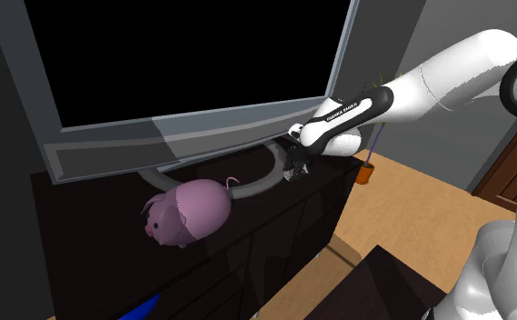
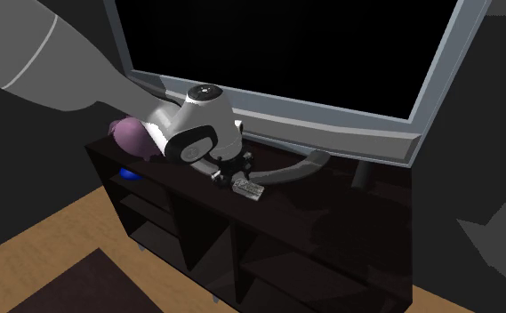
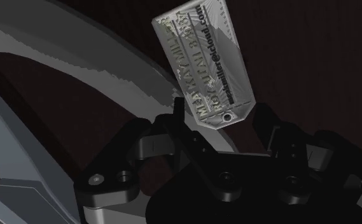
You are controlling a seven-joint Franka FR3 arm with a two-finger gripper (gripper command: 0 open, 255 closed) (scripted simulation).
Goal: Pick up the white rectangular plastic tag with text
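Dimly lit render of a white robot arm reaching over a dark cabinet (image 2: pixel 331 222) that carries a large television (image 1: pixel 193 64) on a curved grey foot (image 1: pixel 265 173). A pale rectangular tag (image 3: pixel 205 63) with raised lettering lies flat on the cabinet top, just beside the foot. The black end effector (image 3: pixel 219 118) is low over it, released. Its fingers (image 3: pixel 176 124) stand apart on either side of the tag's near end and seem just short of touching it. A pink pig toy (image 1: pixel 191 211) sits well apart, further along the cabinet. Judging by this, the approach and alignment look done. What is left is closing on the tag and lifting it. The tag is thin and lies flush on the surface, so the pinch could slip.
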